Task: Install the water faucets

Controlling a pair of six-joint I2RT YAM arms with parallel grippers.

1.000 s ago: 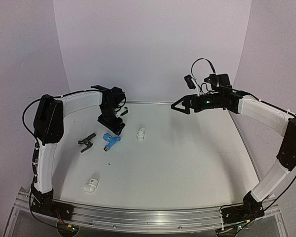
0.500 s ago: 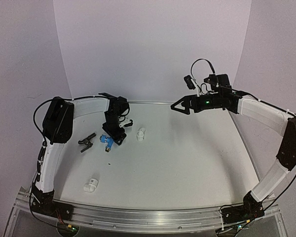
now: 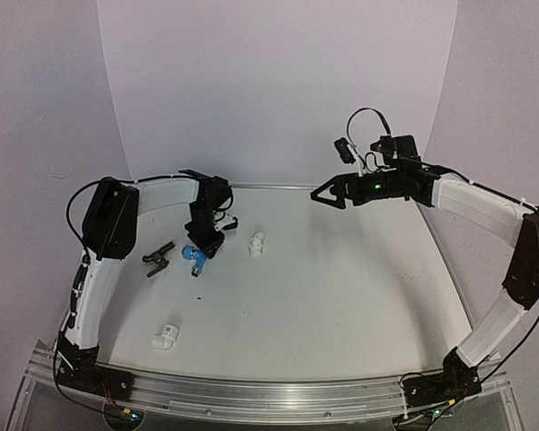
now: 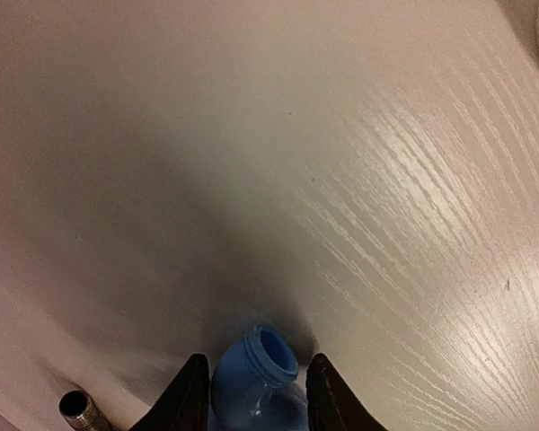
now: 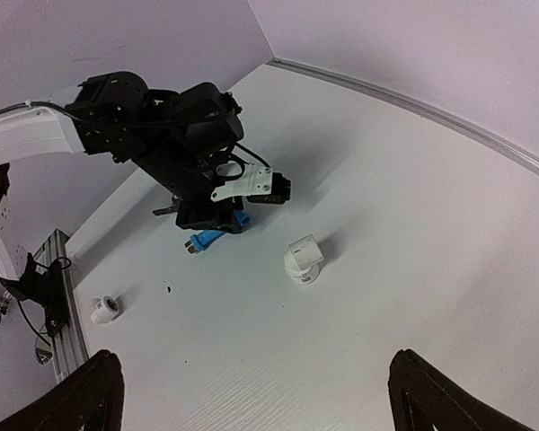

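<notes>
**Left gripper on the blue tap, right gripper wide open**

From my desk I take the white fitting (image 3: 256, 242), standing near the far middle of the table (image 3: 341, 305), as my marker. The blue tap (image 3: 196, 257) lies just left of it, and my left gripper (image 3: 203, 248) is down over the tap. On the left wrist camera the two fingers (image 4: 190, 400) are drawn in to the tap's width and sit against either side of its body, its open round end poking out between them. Whether the tap is bearing on the table or a touch clear of it, I cannot tell from that close view. A black part (image 3: 158, 259) lies further left of the fitting, beyond the tap. My right gripper (image 3: 323, 193) hangs in the air well to the right of the fitting, jaws spread wide and holding nothing.
</notes>
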